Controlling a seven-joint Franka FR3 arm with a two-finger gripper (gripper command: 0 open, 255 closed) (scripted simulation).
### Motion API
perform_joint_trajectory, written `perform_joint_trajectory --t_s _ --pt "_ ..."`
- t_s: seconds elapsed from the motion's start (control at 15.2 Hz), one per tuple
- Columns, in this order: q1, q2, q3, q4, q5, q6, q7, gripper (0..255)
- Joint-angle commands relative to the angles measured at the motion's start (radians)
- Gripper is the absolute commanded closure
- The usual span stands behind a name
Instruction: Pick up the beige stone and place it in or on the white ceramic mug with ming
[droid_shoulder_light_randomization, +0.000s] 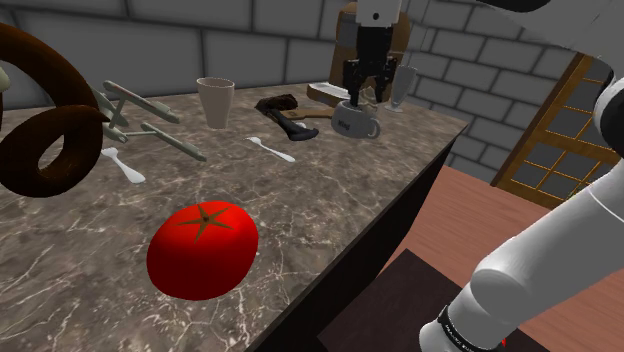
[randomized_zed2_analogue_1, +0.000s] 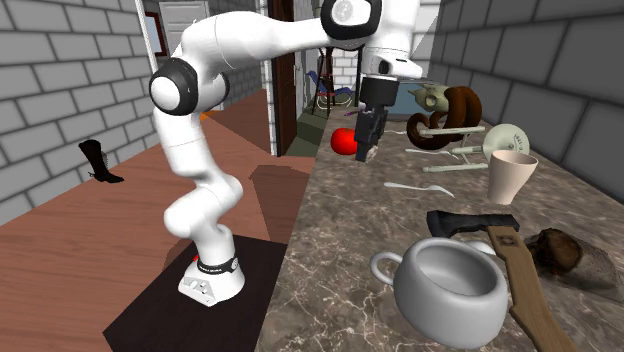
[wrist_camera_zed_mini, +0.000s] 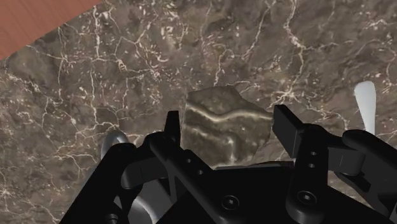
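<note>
My black gripper (wrist_camera_zed_mini: 230, 129) is shut on the beige stone (wrist_camera_zed_mini: 222, 121), a veined, angular lump clasped between the two fingers. The stone hangs above the dark marble counter (wrist_camera_zed_mini: 127, 70). In the shoulder view the gripper (droid_shoulder_light_randomization: 364, 96) hovers just over the pale grey mug (droid_shoulder_light_randomization: 356, 122) near the counter's far end. Part of the mug's handle (wrist_camera_zed_mini: 113, 143) peeks out beside the hand, under the fingers. The second exterior view has the mug (randomized_zed2_analogue_1: 450, 290) large in the foreground, and the gripper (randomized_zed2_analogue_1: 362, 145) is well above the counter behind it.
A red tomato (droid_shoulder_light_randomization: 203, 248), a beige cup (droid_shoulder_light_randomization: 216, 101), a white spoon (droid_shoulder_light_randomization: 272, 149) and a dark hatchet (droid_shoulder_light_randomization: 285, 112) lie on the counter. A brown ring-shaped thing (droid_shoulder_light_randomization: 40, 135) stands at the shoulder view's left. The counter edge (droid_shoulder_light_randomization: 400, 215) drops to a wooden floor.
</note>
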Motion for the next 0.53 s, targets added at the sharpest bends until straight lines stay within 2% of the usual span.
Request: perform_joint_trajectory --t_s 0.0,0.46 --pt "-0.015 0.048 -0.018 0.051 -0.018 0.0 -0.036 255" --pt "-0.07 0.227 -0.079 0.252 -0.067 -0.01 -0.159 255"
